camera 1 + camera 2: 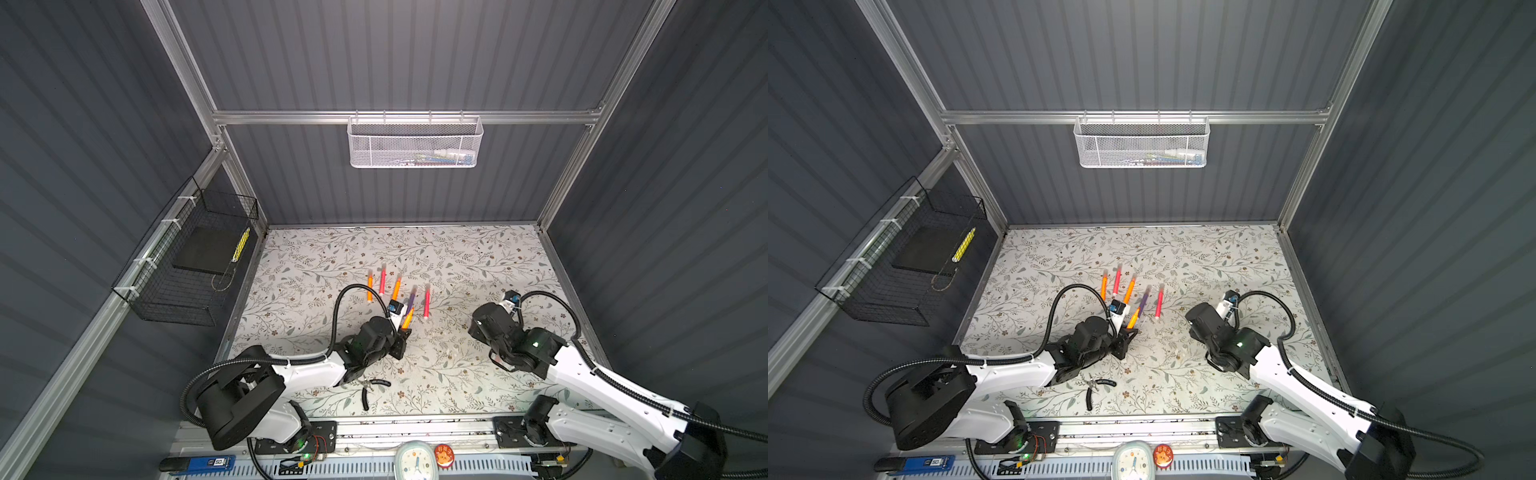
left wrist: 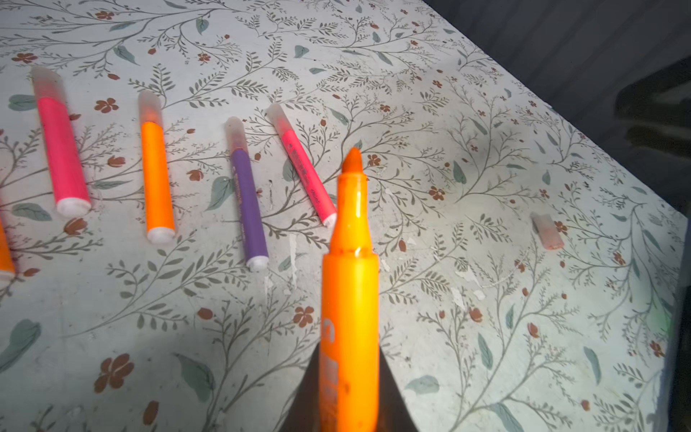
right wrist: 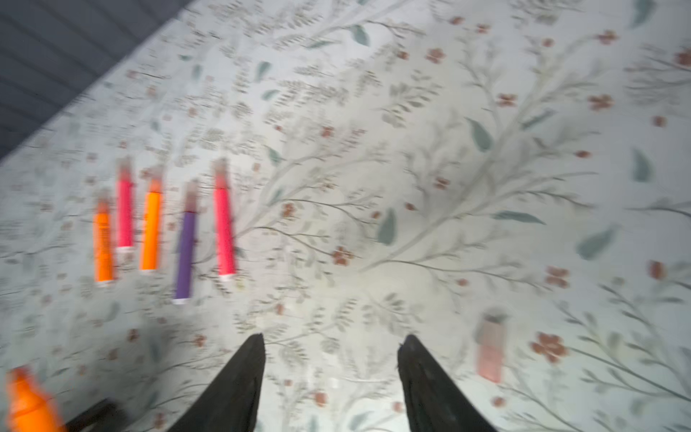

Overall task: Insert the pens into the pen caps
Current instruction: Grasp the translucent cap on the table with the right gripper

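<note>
Left gripper (image 1: 405, 331) clamped on uncapped orange pen (image 2: 349, 284), tip toward 1 o'clock in both top views, five capped pens (image 1: 396, 288) at 12; right gripper (image 3: 331, 338) half-spread, empty, loose pen cap (image 3: 490, 348) near its fingertips.

Both top views look steeply down from high up onto the whole floral-patterned tabletop (image 1: 478, 257); my left wrist camera sits close behind the uncapped orange marker pen (image 2: 349, 299); my right wrist camera hangs low, blurred; both wrists share the capped pink, orange and purple pens (image 2: 157, 179).
</note>
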Controlling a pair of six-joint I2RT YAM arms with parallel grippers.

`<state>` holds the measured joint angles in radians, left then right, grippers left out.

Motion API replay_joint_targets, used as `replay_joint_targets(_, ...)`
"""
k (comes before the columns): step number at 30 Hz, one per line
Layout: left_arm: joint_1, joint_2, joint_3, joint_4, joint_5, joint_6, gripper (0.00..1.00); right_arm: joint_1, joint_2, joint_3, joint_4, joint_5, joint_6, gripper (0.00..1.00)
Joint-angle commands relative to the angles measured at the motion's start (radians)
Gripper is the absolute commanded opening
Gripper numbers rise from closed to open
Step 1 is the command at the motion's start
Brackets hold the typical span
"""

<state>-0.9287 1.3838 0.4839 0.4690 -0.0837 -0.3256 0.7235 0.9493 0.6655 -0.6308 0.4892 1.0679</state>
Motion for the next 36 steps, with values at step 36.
replay_joint_targets(36, -0.022, -0.196, -0.082, 0.019, 0.031, 0.018, 0.0, -0.253, 0.155, -0.221, 0.093, -0.233, -0.094, 0.53)
